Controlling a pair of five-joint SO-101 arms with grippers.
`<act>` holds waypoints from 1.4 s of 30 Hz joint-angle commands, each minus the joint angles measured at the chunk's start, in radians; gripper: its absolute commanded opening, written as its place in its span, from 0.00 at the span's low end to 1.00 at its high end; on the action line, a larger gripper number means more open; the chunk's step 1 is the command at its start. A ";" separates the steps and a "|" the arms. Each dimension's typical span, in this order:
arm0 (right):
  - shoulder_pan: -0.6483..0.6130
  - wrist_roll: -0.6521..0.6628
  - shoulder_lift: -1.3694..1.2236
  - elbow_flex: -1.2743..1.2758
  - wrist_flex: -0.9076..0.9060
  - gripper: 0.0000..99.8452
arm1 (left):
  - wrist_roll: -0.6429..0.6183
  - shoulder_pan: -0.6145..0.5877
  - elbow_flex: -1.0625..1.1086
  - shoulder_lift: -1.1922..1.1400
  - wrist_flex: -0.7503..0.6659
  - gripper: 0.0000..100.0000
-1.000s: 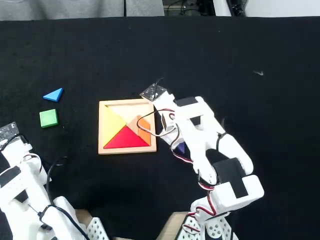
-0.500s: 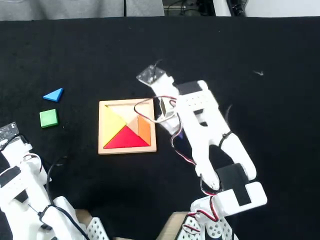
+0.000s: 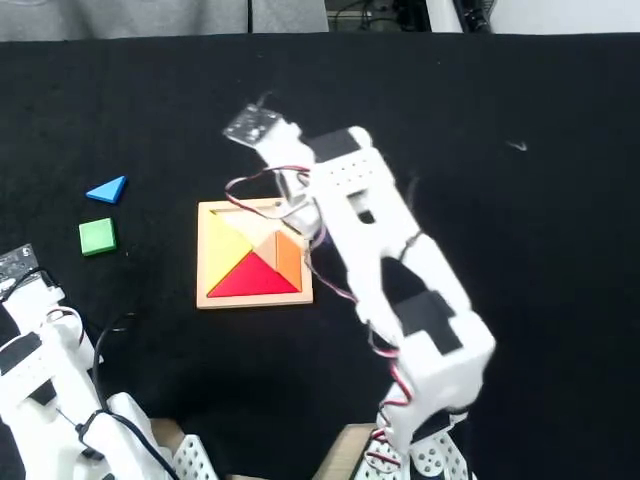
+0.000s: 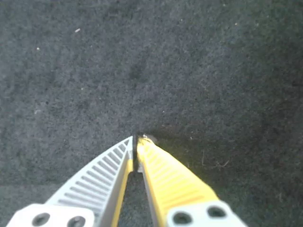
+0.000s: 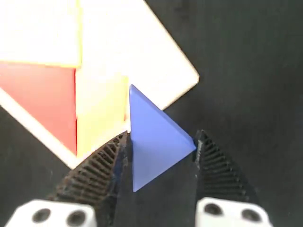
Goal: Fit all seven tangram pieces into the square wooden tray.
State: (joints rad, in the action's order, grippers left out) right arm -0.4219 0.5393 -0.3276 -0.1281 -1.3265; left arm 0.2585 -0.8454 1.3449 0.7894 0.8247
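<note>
Swung across within the last second, on the right arm [image 3: 372, 232]: from beside the tray [image 3: 255, 302] to above its far edge, wrist now leaning over the board. No change at the left arm [image 3: 40, 372], parked well away.

Right gripper [image 5: 161, 136] clamped on the dark blue triangle [image 5: 154, 142], pinched by its long edge and the opposite corner, another corner sticking out ahead of the fingertips. Just past that corner: bare wood of the tray and the orange piece [image 5: 99, 118]. Red triangle [image 5: 42, 101] off to one side of the fingers. Cannot tell height above the wood.

Seen from above: yellow triangle [image 3: 224, 248], red and orange already seated, with an open strip of tray under the gripper. Light blue triangle [image 3: 107, 189] and green square [image 3: 98, 237] loose on the cloth, well apart from the right gripper and nearer the left arm.

Left gripper [image 4: 136, 142] pinched fully together on nothing, tips close to the black cloth [image 4: 189, 71].

Risks, as a judgement:
- Could ride up on the orange piece or the rim if lowered with the corner overlapping them, ending tilted instead of flat.
- Could twist or squirt out of the grip, given the hold on a corner and the edge opposite.
- Could shove the tray, apparently loose on the cloth, or pop seated pieces if pressed down off-slot.
- Looks rotated against the open gap, so probably needs turning before release.
</note>
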 commanded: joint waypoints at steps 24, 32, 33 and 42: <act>-0.075 -0.138 -0.481 -0.665 -0.222 0.18 | 0.009 0.007 -0.002 0.015 -0.011 0.03; -0.072 -0.155 -0.483 -0.636 -0.213 0.18 | 0.009 0.007 -0.002 0.015 -0.011 0.03; -0.072 -0.155 -0.483 -0.634 -0.213 0.18 | 0.009 0.007 -0.002 0.015 -0.011 0.03; -0.077 -0.167 -0.483 -0.633 -0.233 0.23 | 0.009 0.007 -0.002 0.015 -0.011 0.03</act>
State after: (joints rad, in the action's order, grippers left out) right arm -0.4864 0.3905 -0.8247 -0.7419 -1.5397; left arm 0.2585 -0.8454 1.3449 0.7894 0.8247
